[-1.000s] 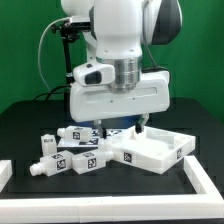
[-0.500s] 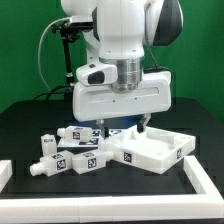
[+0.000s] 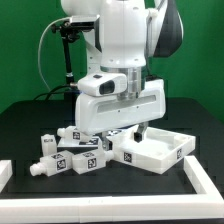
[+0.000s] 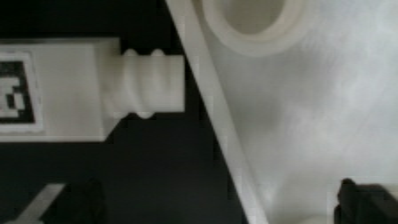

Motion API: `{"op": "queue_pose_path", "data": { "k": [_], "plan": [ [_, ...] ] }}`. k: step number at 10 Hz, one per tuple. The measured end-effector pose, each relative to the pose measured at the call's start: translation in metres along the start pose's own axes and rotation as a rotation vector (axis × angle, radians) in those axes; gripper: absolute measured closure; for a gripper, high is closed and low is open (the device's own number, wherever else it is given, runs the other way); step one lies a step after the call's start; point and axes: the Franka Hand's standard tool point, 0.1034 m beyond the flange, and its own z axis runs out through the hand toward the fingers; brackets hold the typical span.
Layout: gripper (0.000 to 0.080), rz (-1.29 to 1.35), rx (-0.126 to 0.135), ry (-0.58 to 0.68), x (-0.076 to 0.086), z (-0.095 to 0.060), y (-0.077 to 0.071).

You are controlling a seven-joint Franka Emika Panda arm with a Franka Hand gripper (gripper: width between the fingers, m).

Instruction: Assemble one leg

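Observation:
Several white legs with black-and-white tags lie in a cluster on the black table; one is at the back (image 3: 78, 135), one in front (image 3: 85, 161) and one at the exterior view's left (image 3: 48, 166). The large white rimmed panel (image 3: 152, 150) lies to their right. My gripper (image 3: 125, 132) hangs low over the gap between the legs and the panel, open and empty. In the wrist view one leg (image 4: 63, 88) shows with its ribbed stub end (image 4: 143, 85) pointing at the panel (image 4: 294, 110), which has a round hole (image 4: 249, 22). The gripper (image 4: 210, 205) straddles the panel's edge.
A white raised border (image 3: 110, 211) runs along the table's front, with white pieces at the exterior view's left (image 3: 5, 174) and right (image 3: 206, 184). A black stand with cables (image 3: 65, 60) rises behind the arm.
The gripper's hand has turned about its axis and now sits a little lower. The legs and the panel have not moved.

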Motion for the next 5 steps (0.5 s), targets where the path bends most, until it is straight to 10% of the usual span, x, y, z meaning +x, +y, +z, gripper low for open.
{"op": "queue_pose_path", "data": {
  "k": [5],
  "plan": [
    [0.0150,-0.054,-0.015,-0.002,0.003,0.012,-0.009]
  ]
}}
